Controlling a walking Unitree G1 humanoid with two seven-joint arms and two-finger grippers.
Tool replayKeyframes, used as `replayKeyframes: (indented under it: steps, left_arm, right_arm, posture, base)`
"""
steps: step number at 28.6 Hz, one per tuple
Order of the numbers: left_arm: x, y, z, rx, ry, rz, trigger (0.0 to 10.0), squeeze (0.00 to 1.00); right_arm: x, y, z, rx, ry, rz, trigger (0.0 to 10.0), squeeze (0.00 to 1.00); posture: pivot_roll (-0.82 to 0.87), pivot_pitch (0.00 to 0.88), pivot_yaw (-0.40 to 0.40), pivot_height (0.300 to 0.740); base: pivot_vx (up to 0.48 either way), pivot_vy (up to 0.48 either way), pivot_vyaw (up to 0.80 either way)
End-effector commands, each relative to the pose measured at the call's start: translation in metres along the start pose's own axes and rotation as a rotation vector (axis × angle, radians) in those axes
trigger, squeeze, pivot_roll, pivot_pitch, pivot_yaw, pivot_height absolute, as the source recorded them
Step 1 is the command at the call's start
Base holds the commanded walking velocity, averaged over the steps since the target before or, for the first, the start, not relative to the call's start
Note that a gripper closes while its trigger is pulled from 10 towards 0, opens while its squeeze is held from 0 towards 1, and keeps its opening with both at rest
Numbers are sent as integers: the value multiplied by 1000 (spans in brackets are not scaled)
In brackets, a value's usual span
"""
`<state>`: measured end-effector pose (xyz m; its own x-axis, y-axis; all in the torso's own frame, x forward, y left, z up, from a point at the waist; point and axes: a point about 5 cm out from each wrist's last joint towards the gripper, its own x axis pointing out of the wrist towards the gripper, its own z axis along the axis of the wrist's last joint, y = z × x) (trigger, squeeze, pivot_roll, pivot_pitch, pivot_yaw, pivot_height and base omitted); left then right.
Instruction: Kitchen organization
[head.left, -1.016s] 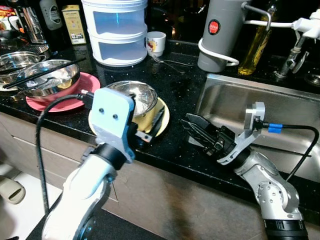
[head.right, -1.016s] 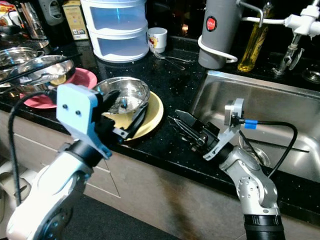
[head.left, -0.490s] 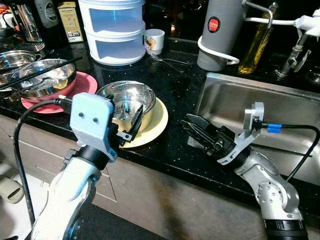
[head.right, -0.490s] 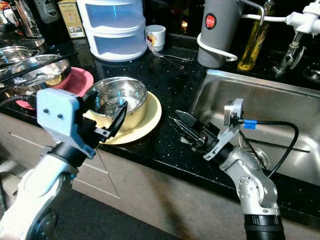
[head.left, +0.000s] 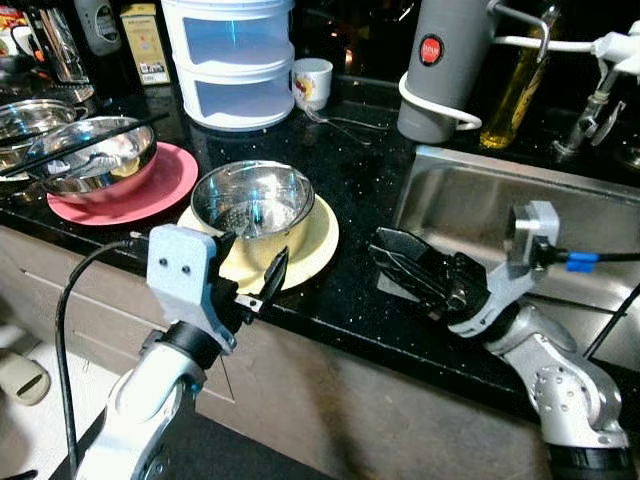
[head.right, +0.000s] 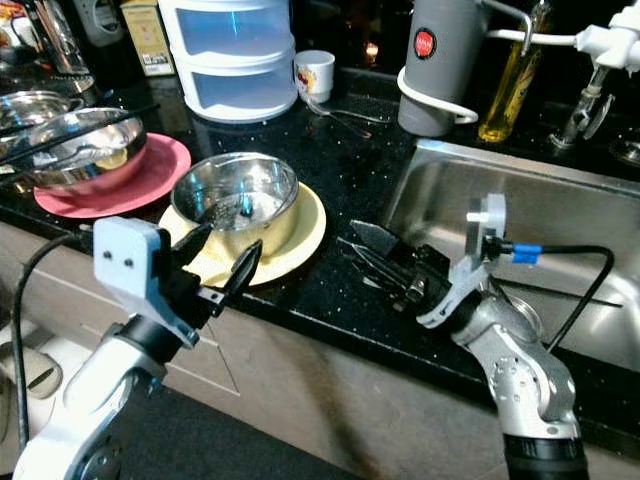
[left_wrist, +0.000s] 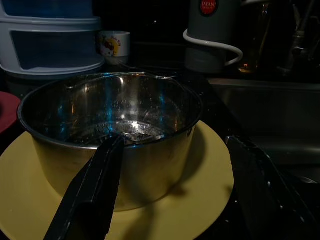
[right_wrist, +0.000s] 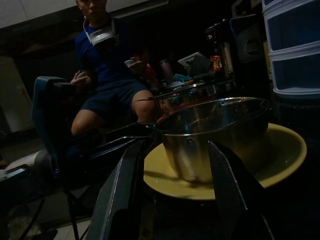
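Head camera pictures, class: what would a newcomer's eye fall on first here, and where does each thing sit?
First, the shiny steel bowl standing on a yellow plate near the front edge of the black counter. Next, the two black claws flanking it: the left claw open at the plate's near rim, the right claw open beside the steel sink. Behind, a second bowl with chopsticks rests on a pink plate.

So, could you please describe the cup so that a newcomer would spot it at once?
Start at the sink and look left along the back of the black counter. Right of the stacked white containers stands the cup: small, white, with a printed picture.
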<state>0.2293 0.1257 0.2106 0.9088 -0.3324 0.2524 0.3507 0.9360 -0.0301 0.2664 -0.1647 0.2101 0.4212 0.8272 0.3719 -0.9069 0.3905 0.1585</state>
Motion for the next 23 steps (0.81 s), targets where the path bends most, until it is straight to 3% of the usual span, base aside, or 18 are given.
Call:
replayKeyframes:
  steps: [1, 15, 23]
  left_arm:
    - [-2, 2, -5, -4, 17, 3, 10000, 0]
    - [9, 8, 21, 127, -98, -10, 10000, 0]
    - [9, 24, 10, 201, -67, 32, 10000, 0]
  right_arm:
    - [-1, 3, 1, 4, 1, 15, 10000, 0]
    - [-2, 4, -6, 39, 8, 10, 10000, 0]
    - [-1, 13, -8, 58, 11, 56, 10000, 0]
  posture:
    - [52, 71, -31, 740]
    - [49, 69, -28, 740]
    - [43, 82, -29, 740]
  base:
    - [0, 0, 0]
    - [0, 0, 0]
    - [0, 0, 0]
